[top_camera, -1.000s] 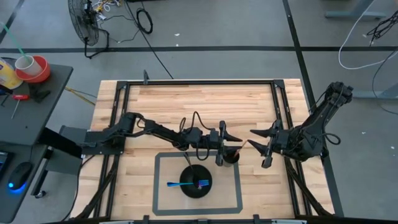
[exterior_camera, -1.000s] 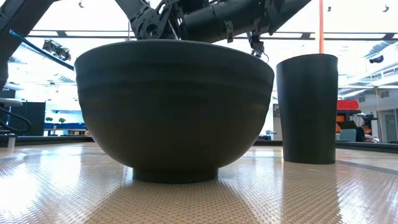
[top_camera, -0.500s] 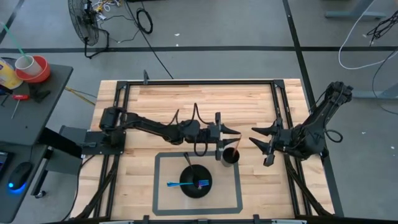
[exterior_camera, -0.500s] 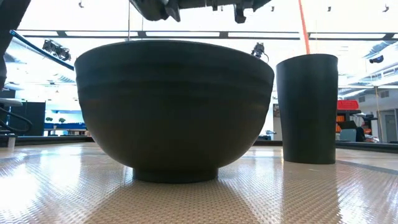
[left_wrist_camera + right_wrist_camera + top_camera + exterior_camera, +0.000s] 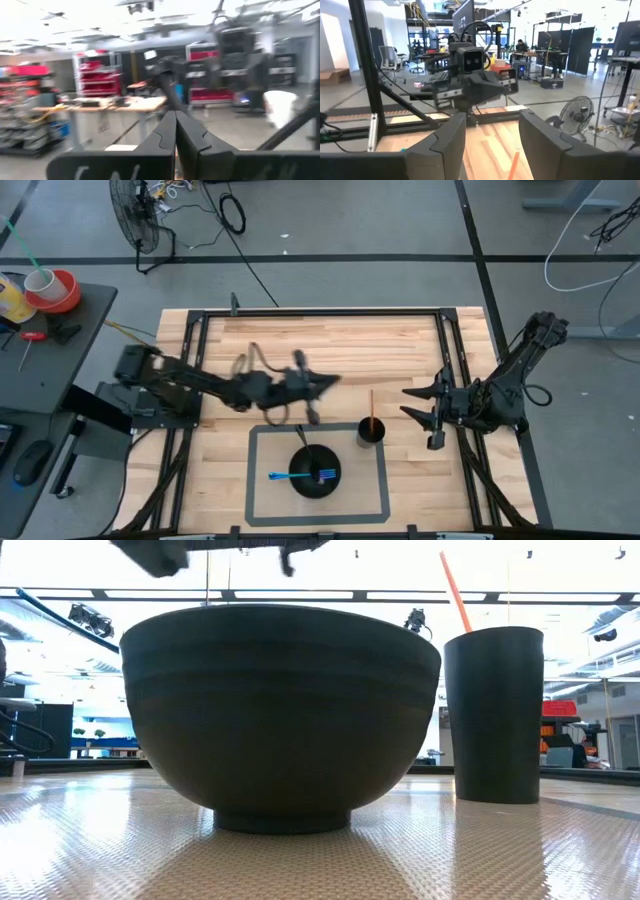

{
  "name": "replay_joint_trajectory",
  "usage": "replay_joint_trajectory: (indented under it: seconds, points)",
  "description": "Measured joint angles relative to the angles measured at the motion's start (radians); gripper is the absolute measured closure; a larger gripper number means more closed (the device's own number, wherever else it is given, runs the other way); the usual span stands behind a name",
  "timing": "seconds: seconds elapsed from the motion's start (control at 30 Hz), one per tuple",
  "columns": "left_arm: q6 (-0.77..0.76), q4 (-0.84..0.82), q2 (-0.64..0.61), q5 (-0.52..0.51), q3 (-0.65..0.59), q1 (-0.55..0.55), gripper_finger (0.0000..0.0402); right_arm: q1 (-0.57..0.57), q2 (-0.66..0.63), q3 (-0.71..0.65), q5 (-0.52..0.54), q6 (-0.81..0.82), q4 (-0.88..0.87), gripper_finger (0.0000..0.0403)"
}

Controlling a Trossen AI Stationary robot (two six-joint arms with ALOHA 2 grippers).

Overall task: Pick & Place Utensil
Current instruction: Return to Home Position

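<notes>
A dark cup (image 5: 371,432) stands on the table at the right of a dark bowl (image 5: 315,471). An orange utensil (image 5: 372,406) stands in the cup and leans on its rim; in the low view its handle (image 5: 452,590) slants up out of the cup (image 5: 497,715). A blue utensil (image 5: 288,476) and a dark one (image 5: 300,436) rest in the bowl. My left gripper (image 5: 328,381) hangs shut and empty, left of the cup and beyond the bowl. My right gripper (image 5: 412,406) waits open, right of the cup.
The bowl sits on a grey-bordered mat (image 5: 262,480) near the table's front edge. Black frame rails (image 5: 320,312) run along the table's far edge and sides. Bare wood (image 5: 330,345) lies beyond both grippers.
My left gripper has drawn back from above the cup toward the table's left edge and risen. The orange utensil has stayed in the cup and tipped from nearly upright to a slant against the rim. My right arm has kept still.
</notes>
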Motion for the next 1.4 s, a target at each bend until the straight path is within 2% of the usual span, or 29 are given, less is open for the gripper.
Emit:
replay_joint_trajectory:
  seconds: [0.13, 0.33, 0.47, 0.63, 0.8, 1.0, 1.1, 1.17, 1.27, 1.4]
  points:
    - [0.007, 0.002, -0.179, -0.115, -0.163, -0.001, 0.0386, -0.021, -0.007, 0.0, -0.016, -0.044, -0.003, 0.0218]
    - [0.011, -0.058, -0.425, -0.233, -0.334, -0.001, 0.0385, -0.109, -0.088, -0.047, -0.222, -0.046, -0.004, 0.0218]
    - [0.012, -0.143, -0.567, -0.288, -0.416, -0.001, 0.039, -0.192, -0.16, -0.105, -0.309, -0.028, -0.009, 0.0227]
    - [0.011, -0.243, -0.72, -0.32, -0.497, -0.001, 0.0388, -0.282, -0.267, -0.152, -0.323, -0.032, -0.043, 0.0242]
    - [-0.034, -0.439, -0.876, -0.199, -0.534, -0.001, 0.0397, -0.308, -0.409, -0.153, -0.34, -0.022, -0.202, 0.0252]
    - [-0.049, -0.698, -1.107, -0.13, -0.539, 0.0, 0.0397, -0.308, -0.582, -0.157, -0.34, 0.048, -0.424, 0.027]
    - [-0.074, -0.868, -1.209, -0.028, -0.539, -0.001, 0.0398, -0.308, -0.64, -0.21, -0.34, 0.08, -0.462, 0.0282]
    - [-0.085, -0.945, -1.252, 0.078, -0.539, -0.001, 0.0395, -0.308, -0.668, -0.255, -0.376, 0.075, -0.444, 0.0291]
    - [-0.083, -0.919, -1.292, 0.209, -0.565, -0.001, 0.0395, -0.308, -0.696, -0.322, -0.479, 0.06, -0.385, 0.0305]
    - [-0.085, -0.779, -1.313, 0.256, -0.657, -0.001, 0.0398, -0.308, -0.703, -0.422, -0.506, 0.058, -0.263, 0.0326]
